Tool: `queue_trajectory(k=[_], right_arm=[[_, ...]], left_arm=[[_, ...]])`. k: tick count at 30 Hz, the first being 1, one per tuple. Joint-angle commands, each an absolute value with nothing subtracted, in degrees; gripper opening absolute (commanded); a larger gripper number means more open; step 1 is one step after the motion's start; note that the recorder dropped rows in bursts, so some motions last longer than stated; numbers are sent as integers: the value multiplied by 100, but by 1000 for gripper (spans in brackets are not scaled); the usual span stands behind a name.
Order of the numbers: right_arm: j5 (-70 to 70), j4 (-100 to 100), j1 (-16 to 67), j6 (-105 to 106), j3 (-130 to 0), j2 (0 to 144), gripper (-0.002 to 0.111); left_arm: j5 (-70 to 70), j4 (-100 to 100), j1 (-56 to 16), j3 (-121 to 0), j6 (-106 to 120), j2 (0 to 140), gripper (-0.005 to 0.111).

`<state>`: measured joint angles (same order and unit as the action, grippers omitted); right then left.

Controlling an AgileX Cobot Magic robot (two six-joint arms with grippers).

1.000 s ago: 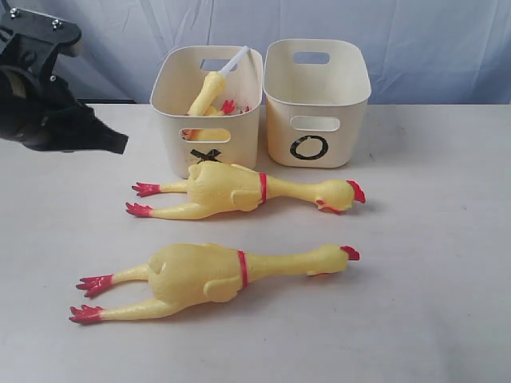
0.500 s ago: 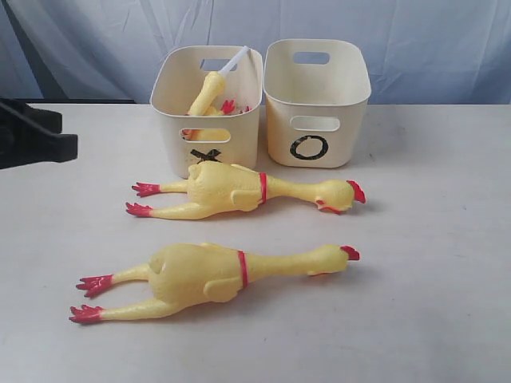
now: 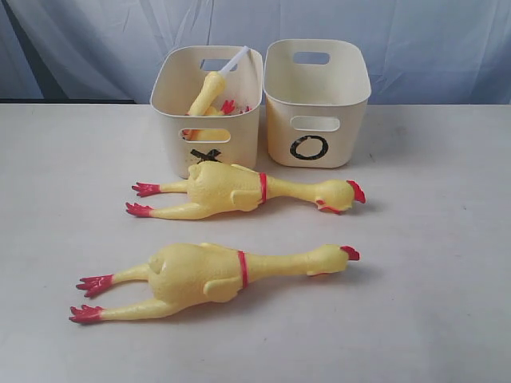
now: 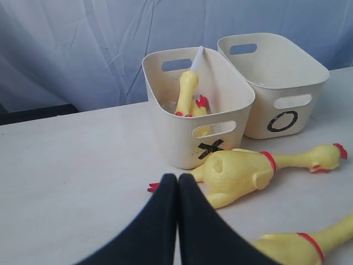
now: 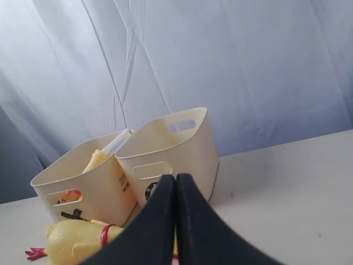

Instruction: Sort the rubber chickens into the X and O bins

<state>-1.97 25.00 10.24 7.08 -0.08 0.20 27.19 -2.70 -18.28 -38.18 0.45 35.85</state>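
Two long yellow chickens with red neck bands lie on the table: one (image 3: 239, 190) just in front of the bins, the other (image 3: 204, 274) nearer the front edge. The X bin (image 3: 209, 112) holds smaller yellow chickens (image 3: 206, 97), one upright with a white tube at its end. Beside it stands the O bin (image 3: 317, 102), with nothing showing inside. Neither gripper appears in the exterior view. My left gripper (image 4: 177, 178) is shut with nothing in it, short of the X bin (image 4: 182, 138). My right gripper (image 5: 176, 178) is shut and empty, facing the O bin (image 5: 171, 149).
A blue-grey cloth backdrop (image 3: 415, 40) hangs behind the bins. The white table (image 3: 431, 279) stretches bare to the right of the chickens and to the left of the X bin.
The left arm has drawn back out of the exterior view at the left edge. The chickens and bins have not moved.
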Motion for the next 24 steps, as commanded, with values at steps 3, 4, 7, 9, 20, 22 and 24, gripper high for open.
queue_trajectory(k=[3,4,7,9,20,22,24], right_arm=[[92,2453,1045,768,0,0,-1],[237,2482,1045,768,0,0,-1],[658,2786,1045,742,0,0,-1],[768,2786,1045,742,0,0,-1],[-770,2837,1045,752,-1216,119,-1],[-1022,3013,1045,752,-1506,290,-1],[-1087,3013,1045,752,-1755,478,-1]], left_arm=[[3203,0,-1842,-3796,68,2967,0],[3235,0,-1842,-3796,68,2916,0],[3394,0,-1842,-3772,68,2751,0],[3371,0,-1842,-3659,68,2613,0],[3081,99,-1842,-3005,68,1713,0],[3081,131,-1842,-3005,68,1548,0],[3081,145,-1842,-3005,68,1448,0]])
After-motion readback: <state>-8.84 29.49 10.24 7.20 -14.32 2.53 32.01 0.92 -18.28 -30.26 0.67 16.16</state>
